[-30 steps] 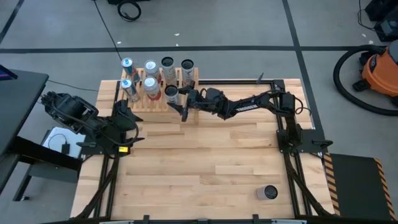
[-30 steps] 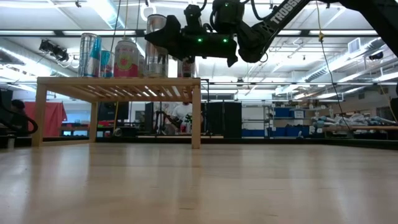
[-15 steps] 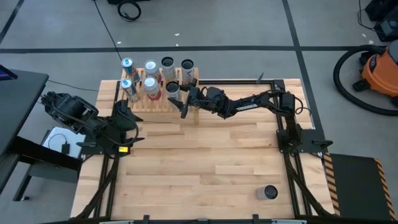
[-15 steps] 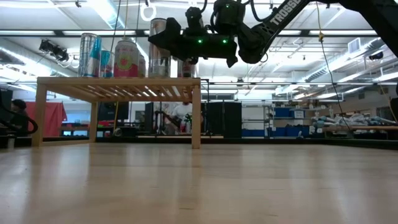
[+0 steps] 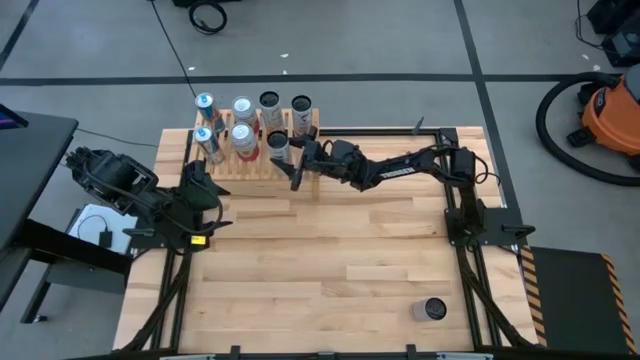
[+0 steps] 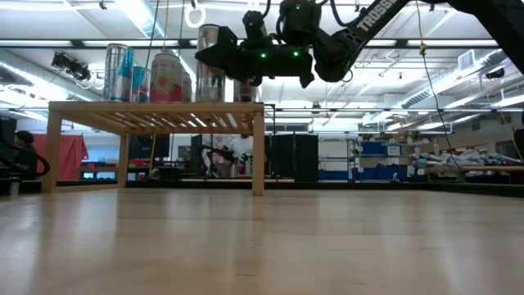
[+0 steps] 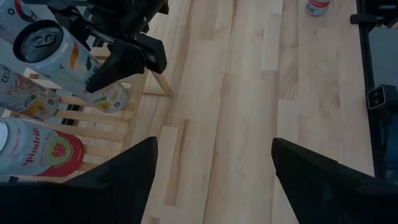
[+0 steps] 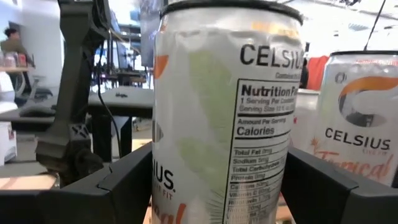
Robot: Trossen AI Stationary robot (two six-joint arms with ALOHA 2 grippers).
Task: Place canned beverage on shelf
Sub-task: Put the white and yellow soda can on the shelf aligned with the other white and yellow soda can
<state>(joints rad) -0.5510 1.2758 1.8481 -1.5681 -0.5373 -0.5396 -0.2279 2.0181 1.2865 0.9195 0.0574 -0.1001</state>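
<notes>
Light-wood shelf (image 5: 262, 166): right claw (image 5: 284, 160) has shifted its can (image 5: 278, 147) slightly.

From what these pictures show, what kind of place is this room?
Probably a robotics lab or workshop. Two robot arms are mounted at a wooden table, an orange shop vacuum stands on the grey concrete floor, and storage shelves and ceiling strip lights show in the room behind.

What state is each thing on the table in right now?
Shelf: upright at the table's far edge, carrying upright cans.
Held can: upright between the fingers, over the shelf's right end.
Right gripper: shut on the held can.
Left gripper: open, empty, waiting beside the shelf's left end.
Loose can: alone near the table's front right corner.
</notes>
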